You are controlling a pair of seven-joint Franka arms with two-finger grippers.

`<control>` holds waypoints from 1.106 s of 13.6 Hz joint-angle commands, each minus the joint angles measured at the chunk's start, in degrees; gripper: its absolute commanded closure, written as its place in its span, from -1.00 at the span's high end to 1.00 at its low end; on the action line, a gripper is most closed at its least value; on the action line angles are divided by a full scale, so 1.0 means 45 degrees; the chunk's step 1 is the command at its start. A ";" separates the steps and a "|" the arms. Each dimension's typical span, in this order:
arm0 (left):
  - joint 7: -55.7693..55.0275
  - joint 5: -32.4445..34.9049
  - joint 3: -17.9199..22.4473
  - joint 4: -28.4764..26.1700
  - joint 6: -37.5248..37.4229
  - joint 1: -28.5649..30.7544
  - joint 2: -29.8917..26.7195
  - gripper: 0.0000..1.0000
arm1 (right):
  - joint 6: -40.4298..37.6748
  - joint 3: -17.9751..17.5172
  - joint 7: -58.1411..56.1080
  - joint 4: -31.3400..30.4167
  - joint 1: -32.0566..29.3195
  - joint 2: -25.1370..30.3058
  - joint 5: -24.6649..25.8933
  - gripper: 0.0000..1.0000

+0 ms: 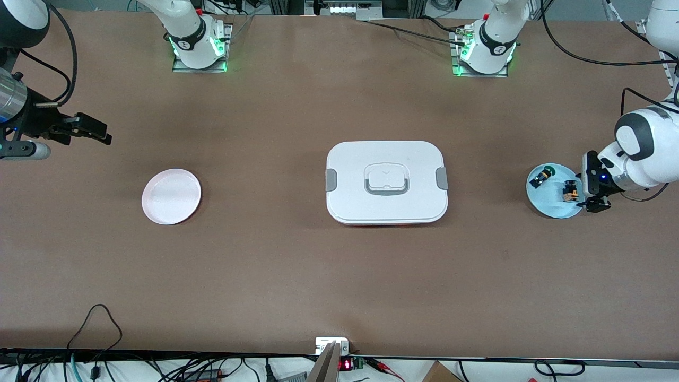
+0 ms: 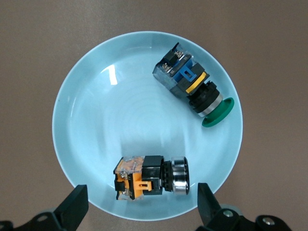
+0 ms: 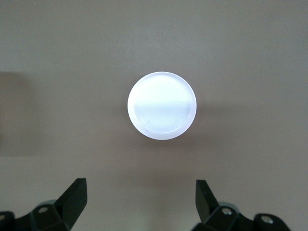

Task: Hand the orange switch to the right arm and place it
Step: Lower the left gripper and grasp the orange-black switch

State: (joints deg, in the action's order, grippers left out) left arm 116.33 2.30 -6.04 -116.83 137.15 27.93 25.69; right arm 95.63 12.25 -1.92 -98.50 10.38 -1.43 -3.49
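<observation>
The orange switch [image 1: 570, 191] [image 2: 144, 178] lies on its side on a light blue plate [image 1: 551, 206] [image 2: 106, 120] at the left arm's end of the table. My left gripper [image 1: 594, 203] [image 2: 140, 193] hangs open just above the plate, with one finger on each side of the switch and touching nothing. My right gripper [image 1: 98, 132] [image 3: 139, 188] is open and empty, up over the right arm's end of the table. A pale pink plate [image 1: 171, 196] [image 3: 161, 106] lies on the table below it.
A second switch with a green cap [image 1: 542, 176] [image 2: 192, 89] lies on the same blue plate, slightly farther from the front camera. A white lidded box [image 1: 386, 183] with grey clips stands mid-table. Cables run along the table's near edge.
</observation>
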 commanded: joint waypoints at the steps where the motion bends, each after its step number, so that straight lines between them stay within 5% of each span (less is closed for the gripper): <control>1: 0.0320 -0.0121 -0.0083 0.0006 0.0302 0.0121 0.0228 1.00 | -0.0255 0.0050 -0.0217 0.0286 -0.0041 -0.0209 -0.0240 1.00; 4: 0.0320 -0.0258 -0.0083 -0.0014 0.0302 0.0199 0.0385 1.00 | -0.0274 0.0011 -0.0236 0.0228 0.0114 -0.0462 -0.0646 1.00; 10: 0.0320 -0.0258 -0.0083 0.0006 0.0615 0.0219 0.0716 0.93 | -0.0313 0.0011 -0.0256 -0.0044 0.0291 -0.0853 -0.4490 1.00; 11: 0.0340 -0.0258 -0.0083 -0.0013 0.0692 0.0200 0.0717 0.69 | -0.0313 0.0011 -0.0256 -0.0432 0.0291 -0.0834 -0.5658 1.00; 12: 0.0456 -0.0258 -0.0083 0.0006 0.0712 0.0199 0.0736 -0.01 | -0.0313 0.0011 -0.0256 -0.0707 0.0252 -0.0854 -0.7023 1.00; 13: 0.0515 -0.0258 -0.0083 0.0006 0.0693 0.0199 0.0717 -0.50 | -0.0333 0.0011 -0.0295 -0.0864 0.0252 -0.0873 -0.8042 1.00; 15: 0.0496 -0.0258 -0.0102 0.0122 0.0557 0.0199 0.0600 -1.00 | -0.0643 0.0011 -0.0334 -0.1002 0.0388 -0.1067 -0.9897 1.00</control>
State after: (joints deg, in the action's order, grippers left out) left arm 116.63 2.09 -6.09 -116.71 139.73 28.40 28.82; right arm 94.09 12.02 -2.63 -102.03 11.54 -6.07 -41.21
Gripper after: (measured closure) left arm 0.282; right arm 0.000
